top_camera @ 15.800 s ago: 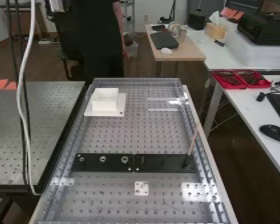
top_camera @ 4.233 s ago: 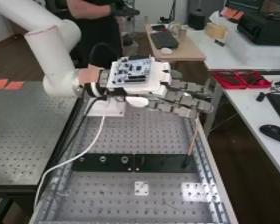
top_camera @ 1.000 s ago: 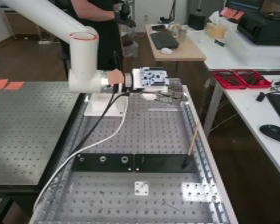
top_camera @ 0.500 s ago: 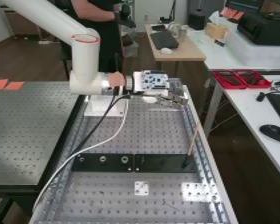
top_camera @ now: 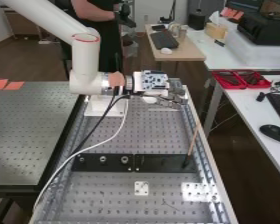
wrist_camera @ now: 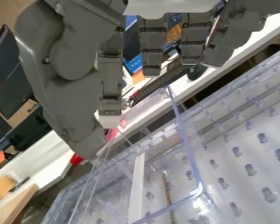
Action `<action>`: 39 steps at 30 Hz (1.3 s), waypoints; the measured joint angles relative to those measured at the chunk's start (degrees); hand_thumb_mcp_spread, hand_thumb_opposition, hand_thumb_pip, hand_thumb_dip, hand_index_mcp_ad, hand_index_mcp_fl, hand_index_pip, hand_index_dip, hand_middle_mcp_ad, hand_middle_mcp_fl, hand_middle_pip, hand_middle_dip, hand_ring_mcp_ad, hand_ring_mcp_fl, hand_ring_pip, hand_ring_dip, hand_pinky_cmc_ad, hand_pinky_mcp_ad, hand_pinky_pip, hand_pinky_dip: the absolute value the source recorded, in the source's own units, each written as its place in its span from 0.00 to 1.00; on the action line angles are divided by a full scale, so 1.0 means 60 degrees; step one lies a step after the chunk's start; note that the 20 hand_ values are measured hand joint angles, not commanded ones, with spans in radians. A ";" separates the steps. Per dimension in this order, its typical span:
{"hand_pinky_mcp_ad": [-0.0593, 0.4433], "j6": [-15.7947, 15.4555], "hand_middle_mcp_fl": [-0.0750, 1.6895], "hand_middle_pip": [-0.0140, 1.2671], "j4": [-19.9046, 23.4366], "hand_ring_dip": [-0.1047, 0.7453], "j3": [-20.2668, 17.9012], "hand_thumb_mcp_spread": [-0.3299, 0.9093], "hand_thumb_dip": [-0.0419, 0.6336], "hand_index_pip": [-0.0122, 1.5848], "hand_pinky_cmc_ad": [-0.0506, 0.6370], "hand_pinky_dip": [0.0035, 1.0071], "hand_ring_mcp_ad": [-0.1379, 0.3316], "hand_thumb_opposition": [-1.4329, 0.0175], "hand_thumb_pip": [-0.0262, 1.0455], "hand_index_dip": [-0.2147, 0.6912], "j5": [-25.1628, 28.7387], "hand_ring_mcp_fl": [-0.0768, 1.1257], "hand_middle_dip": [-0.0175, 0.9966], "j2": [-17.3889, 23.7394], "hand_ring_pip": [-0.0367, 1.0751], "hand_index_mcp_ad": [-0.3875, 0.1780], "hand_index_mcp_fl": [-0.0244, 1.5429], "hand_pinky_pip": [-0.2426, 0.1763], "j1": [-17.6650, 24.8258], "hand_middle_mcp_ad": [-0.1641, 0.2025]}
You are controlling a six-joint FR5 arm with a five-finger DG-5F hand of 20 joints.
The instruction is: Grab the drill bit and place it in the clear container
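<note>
On the perforated bench (top_camera: 111,195) sits a transparent, round-cornered container (wrist_camera: 184,150), the hand (top_camera: 169,100) open

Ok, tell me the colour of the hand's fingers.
The fingers are dark grey, which shows best in the wrist view.

A perforated bench (top_camera: 111,194) holds a clear container (wrist_camera: 184,145), black strip (top_camera: 165,164).

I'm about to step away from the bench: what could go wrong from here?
The hand hangs near the clear container, so it might knock the see-through wall and shift it. The white cable droops past the end of the black holder and could snag there if the arm moves.
</note>
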 joint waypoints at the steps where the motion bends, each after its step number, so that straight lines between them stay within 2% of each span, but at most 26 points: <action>1: 0.47 -0.0003 0.10 0.12 0.0000 0.15 -0.0001 0.65 0.47 0.56 0.45 0.19 0.70 0.37 0.56 0.39 0.0020 0.08 0.19 0.0002 0.14 0.37 0.25 0.47 -0.0003 0.62; 4: 0.48 -0.0003 0.10 0.12 0.0011 0.15 -0.0009 0.64 0.47 0.55 0.48 0.19 0.71 0.38 0.56 0.37 0.0011 0.06 0.19 0.0015 0.13 0.37 0.22 0.47 -0.0008 0.62; 8: 0.47 0.0008 0.10 0.12 0.0049 0.15 -0.0043 0.61 0.46 0.55 0.48 0.19 0.70 0.39 0.56 0.36 0.0071 0.06 0.19 0.0054 0.13 0.37 0.21 0.43 -0.0011 0.62; 11: 0.48 0.0004 0.09 0.12 0.0094 0.15 -0.0084 0.61 0.47 0.54 0.48 0.19 0.70 0.39 0.60 0.36 0.0024 0.06 0.19 0.0114 0.13 0.38 0.20 0.43 -0.0029 0.62; 15: 0.48 -0.0090 0.09 0.12 0.0162 0.15 -0.0197 0.61 0.47 0.54 0.48 0.19 0.70 0.39 0.60 0.36 0.0082 0.06 0.19 0.0348 0.13 0.38 0.20 0.40 -0.0089 0.62; 25: 0.48 -0.0395 0.09 0.12 0.0416 0.15 -0.0597 0.61 0.47 0.53 0.49 0.19 0.70 0.39 0.60 0.36 0.0208 0.06 0.19 0.1056 0.13 0.39 0.20 0.40 -0.0230 0.62; 34: 0.47 -0.0815 0.09 0.12 0.0502 0.15 -0.0847 0.60 0.46 0.52 0.50 0.19 0.71 0.39 0.59 0.36 0.0389 0.06 0.19 0.1681 0.13 0.39 0.21 0.40 -0.0333 0.63; 38: 0.47 -0.1185 0.09 0.12 0.0475 0.15 -0.0953 0.60 0.46 0.52 0.50 0.19 0.71 0.39 0.59 0.36 0.0487 0.06 0.19 0.1998 0.13 0.39 0.21 0.40 -0.0386 0.63; 39: 0.48 -0.1344 0.09 0.12 0.0450 0.15 -0.0990 0.60 0.46 0.52 0.50 0.19 0.68 0.39 0.59 0.36 0.0514 0.06 0.19 0.2115 0.13 0.39 0.21 0.40 -0.0406 0.63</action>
